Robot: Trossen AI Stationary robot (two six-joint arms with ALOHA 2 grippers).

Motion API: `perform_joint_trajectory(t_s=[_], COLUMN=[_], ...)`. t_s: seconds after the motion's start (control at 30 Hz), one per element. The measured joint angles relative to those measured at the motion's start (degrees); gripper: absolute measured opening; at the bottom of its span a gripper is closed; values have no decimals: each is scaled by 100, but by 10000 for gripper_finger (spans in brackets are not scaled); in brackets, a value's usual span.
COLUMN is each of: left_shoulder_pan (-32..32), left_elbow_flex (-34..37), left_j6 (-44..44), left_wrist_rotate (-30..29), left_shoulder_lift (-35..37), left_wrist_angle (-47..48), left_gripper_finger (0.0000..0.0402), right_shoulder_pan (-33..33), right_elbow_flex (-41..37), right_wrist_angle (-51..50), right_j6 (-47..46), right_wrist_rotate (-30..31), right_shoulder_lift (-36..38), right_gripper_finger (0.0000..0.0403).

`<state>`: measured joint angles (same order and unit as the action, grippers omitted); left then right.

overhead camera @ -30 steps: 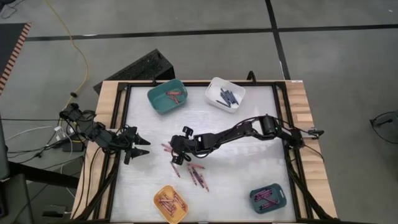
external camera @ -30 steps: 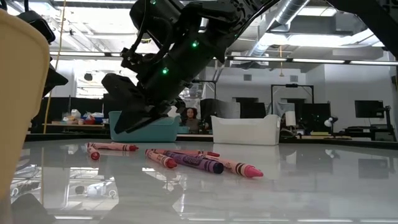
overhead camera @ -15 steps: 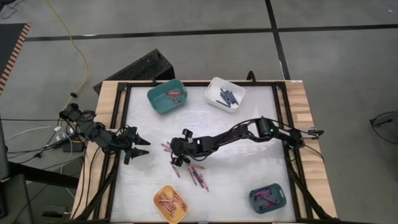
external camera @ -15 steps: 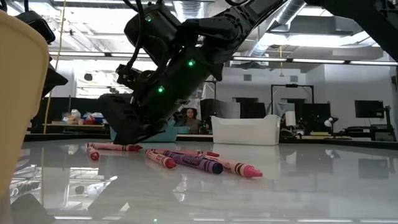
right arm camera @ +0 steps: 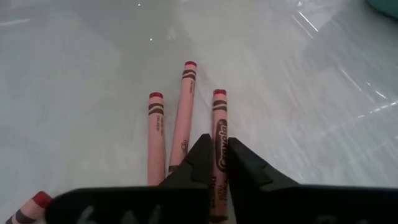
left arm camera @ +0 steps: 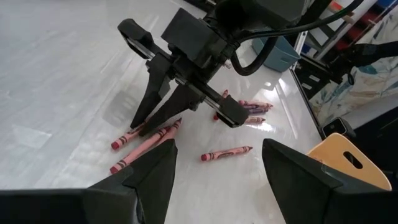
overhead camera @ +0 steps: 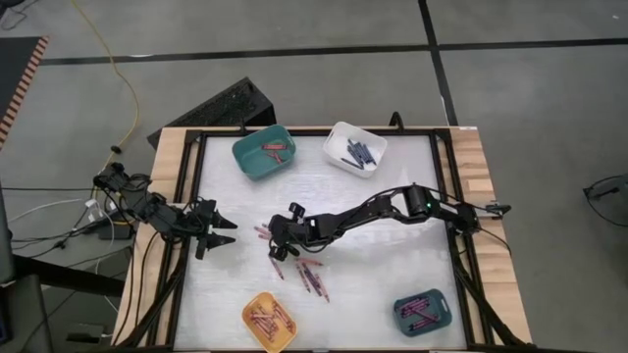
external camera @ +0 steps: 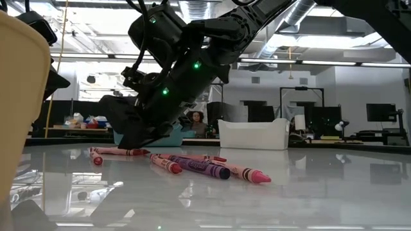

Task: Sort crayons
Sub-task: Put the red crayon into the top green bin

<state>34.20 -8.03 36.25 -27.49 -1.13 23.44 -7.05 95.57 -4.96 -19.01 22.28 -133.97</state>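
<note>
Three pink-red crayons [right arm camera: 186,118] lie side by side on the white table, left of its centre. My right gripper [right arm camera: 217,146] has come down on them [overhead camera: 272,238] and is shut on one crayon [right arm camera: 220,121]. More crayons [overhead camera: 312,275], pink and purple, lie loose just nearer the front edge [external camera: 205,167]. My left gripper [overhead camera: 218,235] hangs open by the table's left edge, touching nothing. My right gripper pinches one pink-red crayon by its two long sides [right arm camera: 219,138], about mid-length, between its two fingertips [right arm camera: 202,149]. The fingers slant down from the table's right side, in line with the crayon. The crayon lies flat on the table beside its two neighbours.
A teal bin [overhead camera: 265,152] and a white bin [overhead camera: 355,147] stand at the far edge. A yellow bin [overhead camera: 270,321] and a dark teal bin [overhead camera: 424,312] stand at the near edge, all with crayons inside. A black frame [overhead camera: 191,196] rims the table.
My right gripper has sunk from just above the table down onto the three crayons at the left of centre, and its fingers have closed in on one of them. The crayons lie where they were.
</note>
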Motion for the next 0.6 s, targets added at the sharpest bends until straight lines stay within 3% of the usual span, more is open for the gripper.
perform_joint_trajectory(t_s=[0.17,0.6], left_shoulder_pan=[0,0], left_elbow_flex=[0,0], left_j6=[0,0], left_wrist_rotate=[0,-4], left_shoulder_lift=[1,0], left_wrist_angle=[0,0], left_gripper_finger=[228,228], right_shoulder_pan=[-4,-4], right_elbow_flex=[-4,-17], right_wrist_angle=[-56,84], right_j6=[-76,-223], right_wrist_rotate=[19,39], right_shoulder_lift=[-2,26], right_gripper_finger=[8,3])
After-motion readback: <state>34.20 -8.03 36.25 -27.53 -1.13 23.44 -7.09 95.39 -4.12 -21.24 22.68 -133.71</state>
